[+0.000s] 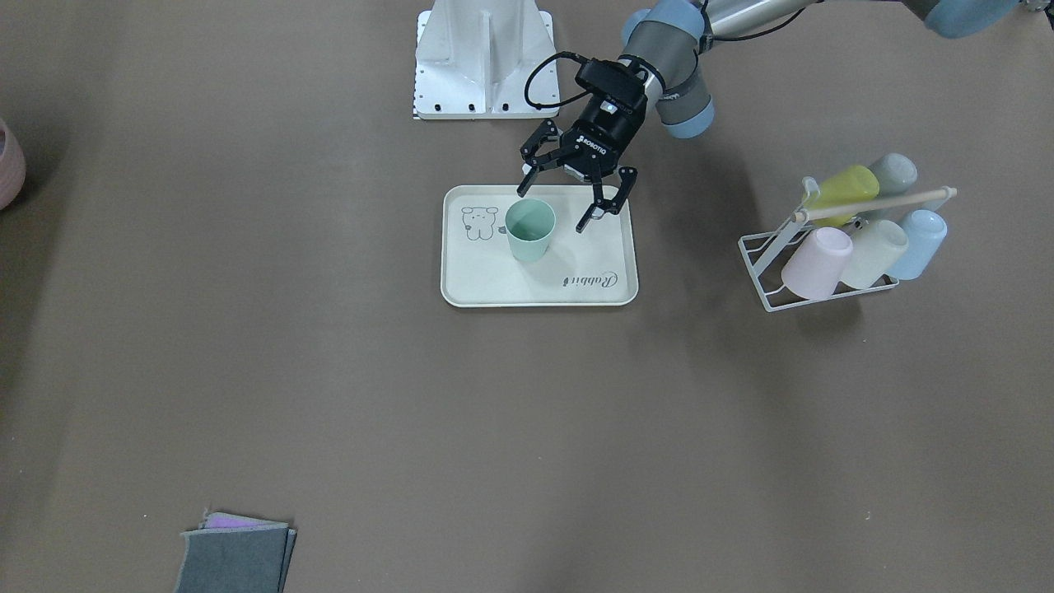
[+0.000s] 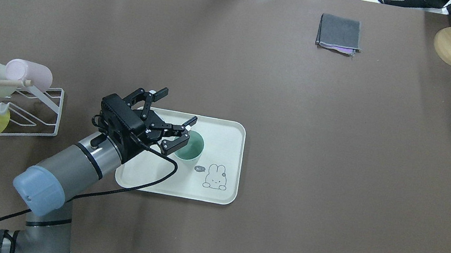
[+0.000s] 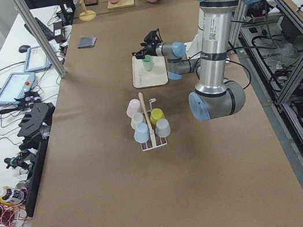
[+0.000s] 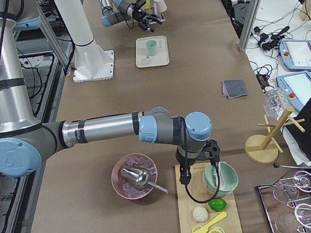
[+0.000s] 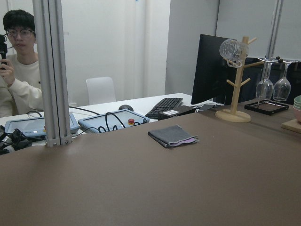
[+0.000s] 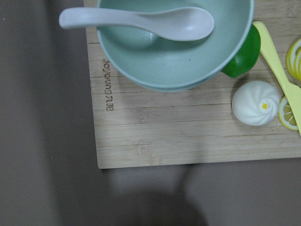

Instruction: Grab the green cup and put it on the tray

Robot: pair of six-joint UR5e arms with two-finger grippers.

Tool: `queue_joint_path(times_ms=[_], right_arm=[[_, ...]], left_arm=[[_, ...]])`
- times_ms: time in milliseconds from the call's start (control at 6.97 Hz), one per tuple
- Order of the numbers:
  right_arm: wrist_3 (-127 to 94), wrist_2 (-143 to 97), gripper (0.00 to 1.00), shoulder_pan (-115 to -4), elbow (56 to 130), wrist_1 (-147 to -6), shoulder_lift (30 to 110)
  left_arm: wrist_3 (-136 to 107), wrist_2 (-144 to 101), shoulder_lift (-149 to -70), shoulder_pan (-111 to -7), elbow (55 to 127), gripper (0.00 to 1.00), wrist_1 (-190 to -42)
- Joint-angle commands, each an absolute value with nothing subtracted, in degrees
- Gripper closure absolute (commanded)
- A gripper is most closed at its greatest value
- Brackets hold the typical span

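The left gripper (image 1: 557,206) hangs tilted over the tray's (image 1: 539,292) robot-side edge, fingers spread wide and holding nothing. The green cup (image 1: 528,235) stands upright on the tray, beside the printed animal. I judge the placing done. What remains is a retreat up and away, one fingertip passing close by the cup's rim. The tray lies on a matt brown table (image 1: 329,371), with a wire cup rack (image 1: 753,247) well off to one side. Beyond the table, a desk holds a monitor (image 5: 211,66).

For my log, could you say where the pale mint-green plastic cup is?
The cup stands on the cream rectangular tray, left of centre in the overhead view, beside the left gripper.
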State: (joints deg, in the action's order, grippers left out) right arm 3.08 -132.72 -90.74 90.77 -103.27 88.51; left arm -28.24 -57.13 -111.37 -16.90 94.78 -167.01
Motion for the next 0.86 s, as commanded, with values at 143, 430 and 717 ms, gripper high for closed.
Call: queue_joint_path(times_ms=[143, 430, 717], right_arm=[[3.1, -132.7, 0.0, -90.7, 90.6, -103.3, 88.3], [3.1, -132.7, 0.0, -90.7, 90.6, -103.3, 88.3], [3.1, -133.2, 0.0, -90.7, 90.6, -103.3, 88.3]], left_arm=[[-35.4, -75.3, -110.1, -30.9, 97.1, 0.02, -157.2], [-36.8, -85.1, -111.2, -39.5, 97.5, 0.02, -149.5], [-38.3, -98.5, -112.2, -49.7, 97.5, 0.02, -141.0]])
